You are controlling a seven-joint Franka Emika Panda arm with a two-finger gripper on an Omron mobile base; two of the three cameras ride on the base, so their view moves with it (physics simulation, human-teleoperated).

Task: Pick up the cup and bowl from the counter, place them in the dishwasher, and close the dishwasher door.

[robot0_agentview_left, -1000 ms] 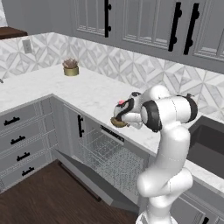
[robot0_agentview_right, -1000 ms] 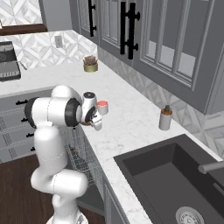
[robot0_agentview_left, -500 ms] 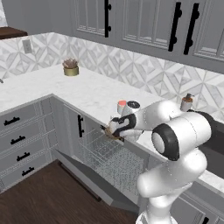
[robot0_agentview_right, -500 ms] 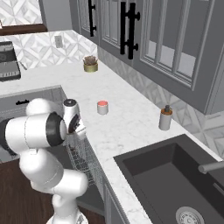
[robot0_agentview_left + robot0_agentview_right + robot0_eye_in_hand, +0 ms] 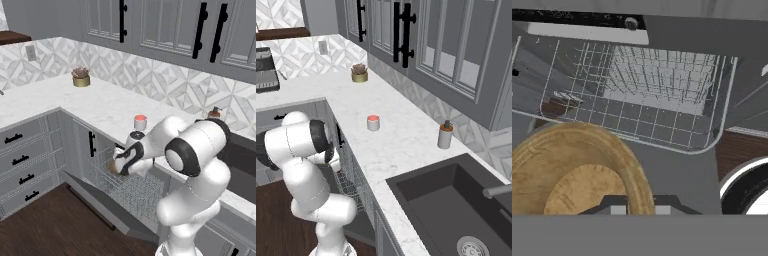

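The tan wooden bowl [image 5: 572, 165] hangs tilted in my gripper [image 5: 640, 207], which is shut on its rim, just above the silver wire rack [image 5: 662, 95] of the open dishwasher. From the left base view, my gripper [image 5: 119, 166] holds the bowl [image 5: 113, 168] low over the rack's [image 5: 137, 192] front left corner. The dishwasher door [image 5: 107, 207] lies dropped open below. On the white counter [image 5: 100, 105] stands the cup [image 5: 140, 122], white with a red top, behind my arm. The right base view has the cup [image 5: 373, 122] on the counter [image 5: 401, 140].
A grey soap dispenser [image 5: 445, 135] stands by the dark sink [image 5: 456, 200]. A gold plant pot [image 5: 80, 78] sits at the back wall. Grey drawer cabinets [image 5: 22, 160] flank the dishwasher on the left. Dark wood floor [image 5: 45, 225] lies before the open door.
The arm has swung from counter height down and forward, carrying the bowl to just over the dishwasher rack. The cup has stayed on the counter.
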